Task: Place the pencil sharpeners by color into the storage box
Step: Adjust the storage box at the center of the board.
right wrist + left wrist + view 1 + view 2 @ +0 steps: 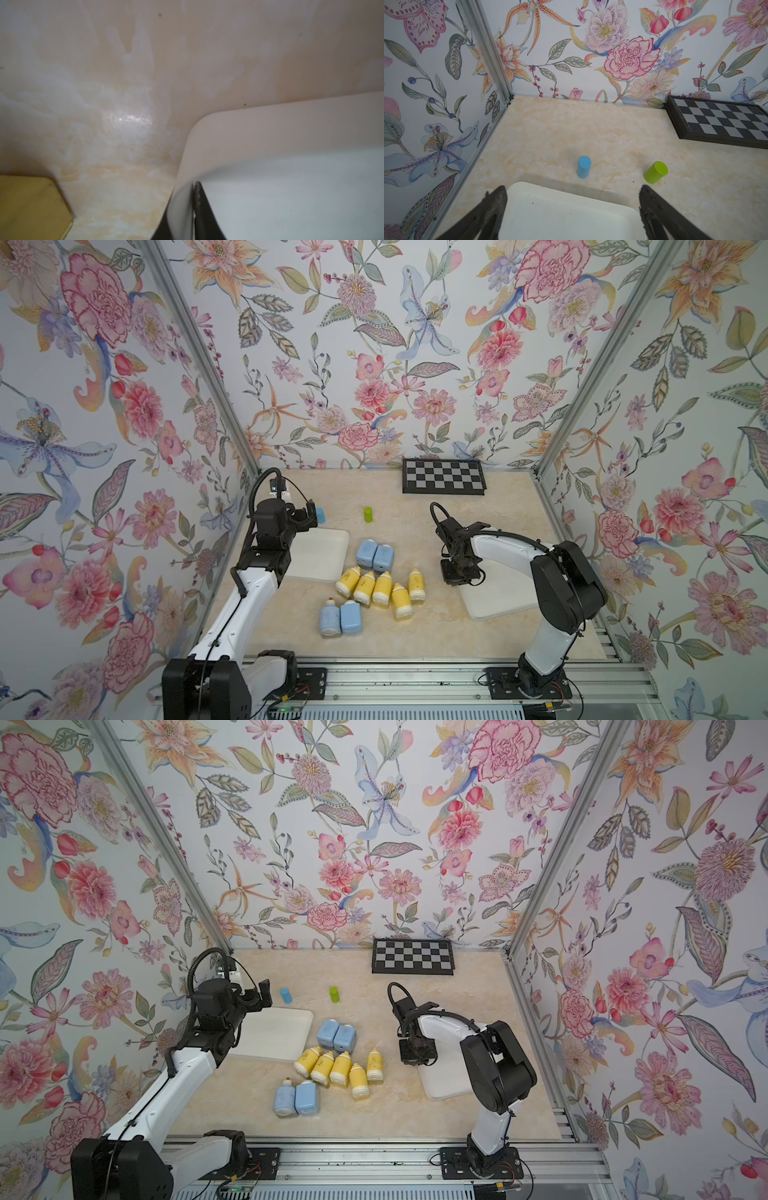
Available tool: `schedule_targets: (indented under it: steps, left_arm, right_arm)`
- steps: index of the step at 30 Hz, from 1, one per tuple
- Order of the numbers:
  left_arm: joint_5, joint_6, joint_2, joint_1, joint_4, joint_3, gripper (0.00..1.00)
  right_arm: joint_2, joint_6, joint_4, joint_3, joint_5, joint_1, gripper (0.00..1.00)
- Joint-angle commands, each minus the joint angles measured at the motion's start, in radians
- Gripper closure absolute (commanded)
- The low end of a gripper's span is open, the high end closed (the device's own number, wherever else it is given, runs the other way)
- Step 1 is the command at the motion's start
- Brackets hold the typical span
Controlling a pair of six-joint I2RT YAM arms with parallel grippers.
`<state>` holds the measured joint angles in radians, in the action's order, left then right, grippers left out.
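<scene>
Several yellow pencil sharpeners [382, 588] lie in a row mid-table, with one pair of light blue ones [375, 555] behind them and another pair [340, 617] in front. Two white storage boxes flank them, a left one [328, 568] and a right one [503, 601]. My left gripper [573, 191] hangs open over the left box [571, 218], nothing between its fingers. My right gripper [194, 185] is shut on the rim of the right box [291, 187], one finger inside and one outside. A yellow sharpener [31, 207] shows at that view's edge.
A small blue upright cylinder [584, 166] and a green one [655, 172] stand behind the left box. A black chessboard [444, 476] lies against the back wall. Patterned walls with metal posts close the table on three sides.
</scene>
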<state>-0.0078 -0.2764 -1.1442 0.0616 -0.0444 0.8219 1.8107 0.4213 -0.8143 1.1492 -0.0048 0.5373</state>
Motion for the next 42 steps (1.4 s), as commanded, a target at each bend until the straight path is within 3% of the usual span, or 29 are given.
schedule_targets:
  steps: [1,16,21,32,33,34,35,39,42]
  left_arm:
    - [-0.03,0.016,-0.016,-0.006,0.018,0.044,0.01]
    - [-0.06,0.02,-0.012,-0.005,0.036,0.058,0.01]
    - [-0.054,0.022,-0.009,-0.005,0.039,0.062,0.01]
    - [-0.008,0.036,-0.007,-0.005,0.048,0.086,0.01]
    - [-0.004,0.036,-0.005,-0.005,0.047,0.086,0.01]
    - [-0.001,0.035,-0.001,-0.005,0.045,0.084,0.0]
    - [0.003,0.034,0.001,-0.005,0.044,0.082,0.01]
    - [0.012,0.03,0.019,-0.006,0.037,0.074,0.01]
    - [0.025,0.023,0.03,-0.005,0.026,0.068,0.01]
  right_arm:
    - [0.054,-0.037,0.0,0.067,-0.024,-0.031,0.87]
    - [0.265,-0.123,-0.043,0.341,-0.054,-0.116,0.86]
    - [0.28,-0.148,-0.061,0.388,-0.051,-0.118,0.8]
    - [0.128,-0.137,-0.09,0.369,0.025,-0.063,0.51]
    - [0.109,-0.136,-0.096,0.369,0.035,-0.056,0.45]
    - [0.085,-0.132,-0.103,0.371,0.052,-0.045,0.07]
    - [0.061,-0.13,-0.113,0.374,0.067,-0.032,0.0]
    - [-0.059,-0.074,-0.123,0.361,0.091,-0.013,0.0]
    - [-0.11,-0.054,-0.121,0.327,-0.07,-0.061,0.0]
